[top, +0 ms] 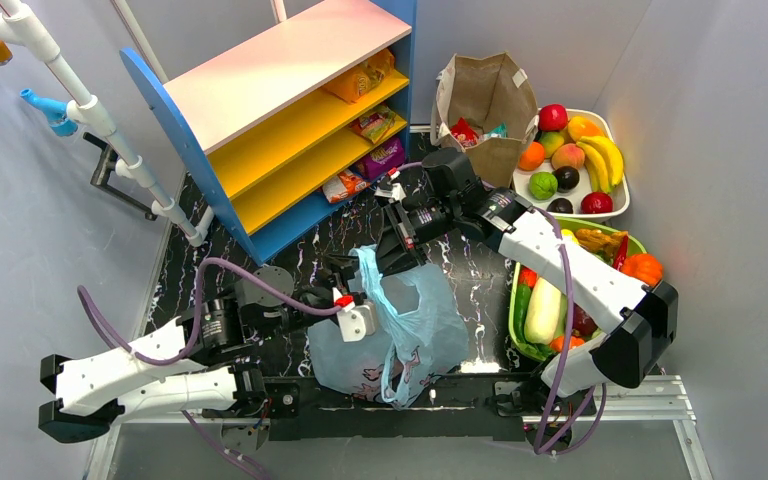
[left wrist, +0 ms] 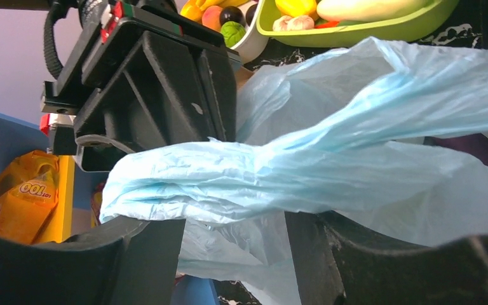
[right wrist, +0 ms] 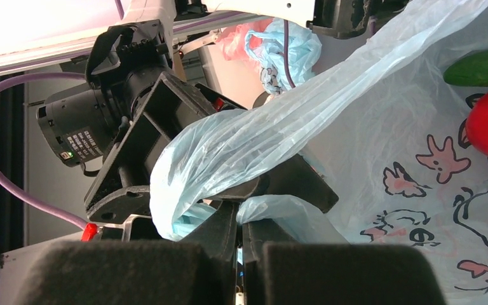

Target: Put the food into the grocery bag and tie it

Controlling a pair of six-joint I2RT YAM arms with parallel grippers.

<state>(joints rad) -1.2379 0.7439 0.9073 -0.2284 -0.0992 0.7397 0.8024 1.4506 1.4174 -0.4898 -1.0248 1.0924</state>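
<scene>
Tying looks to us the step in hand. The one pale-blue grocery bag (top: 415,335) sits on the black table (top: 475,275) near its front edge, with one handle (left wrist: 292,165) twisted into a rope and drawn up. The right end effector (right wrist: 240,222) is clenched on the bag's blue plastic. The left end effector (left wrist: 234,232) stands released, its fingers apart and the rope lying across them. A second handle loop (top: 397,378) hangs slack at the front.

We can see into the bag, and a green cucumber and a red vegetable are inside. A red packet (top: 463,132) and a teal packet (top: 497,130) show in the mouth of the single brown paper bag (top: 485,95) at the back.

Next, in our judgement, the left must close on the rope. Then the two must cross and pull a knot without the thin film slipping or the bag dragging.

We count four snack bags (top: 360,78) on the shelf (top: 290,70). There are two trays of plastic produce, a white tray (top: 620,195) and a green tray (top: 513,320).
</scene>
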